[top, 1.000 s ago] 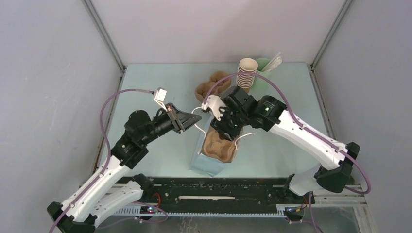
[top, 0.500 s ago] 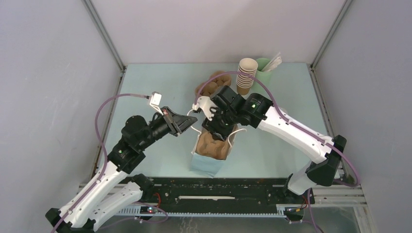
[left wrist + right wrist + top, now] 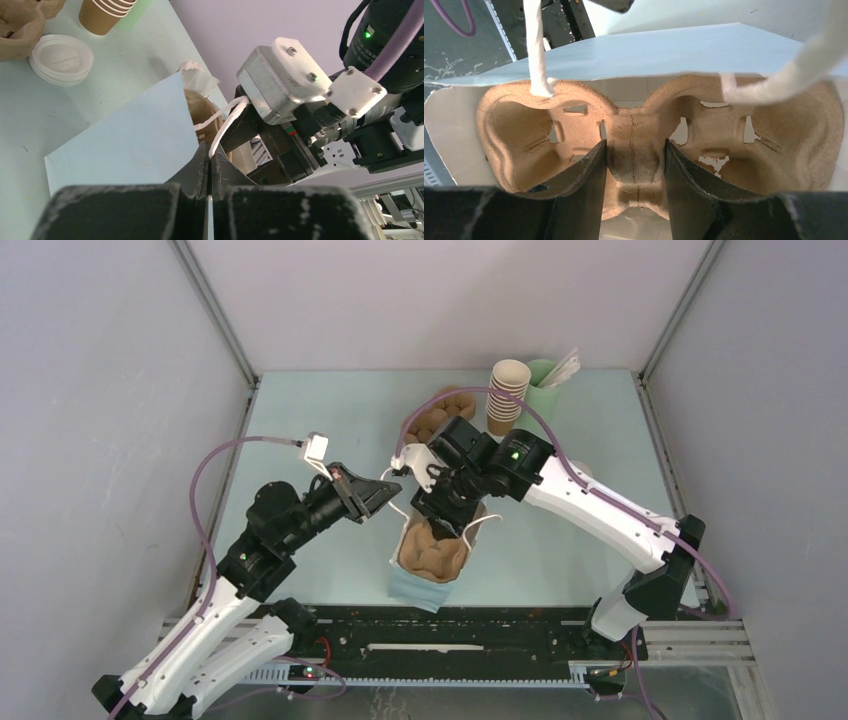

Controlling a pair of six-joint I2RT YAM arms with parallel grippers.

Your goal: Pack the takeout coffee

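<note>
Left gripper [image 3: 210, 159] closed tight on white handle [image 3: 226, 122], frame centre; right gripper [image 3: 636, 150], half-spread, seemingly clamps pulp carrier [image 3: 774, 130] inside blue bag [image 3: 130, 135].

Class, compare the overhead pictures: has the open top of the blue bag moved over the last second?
Yes. The top of the blue bag has shifted left and toward the near edge, farther from the stack of cups.

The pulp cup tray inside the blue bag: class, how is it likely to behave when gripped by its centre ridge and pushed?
Probably light and fairly stiff: the pulp cup tray holds its moulded shape with the right gripper pinching only its centre ridge. Its rough fibre likely resists slipping. Thin cut-out walls may crumple if forced against the paper bag.
</note>
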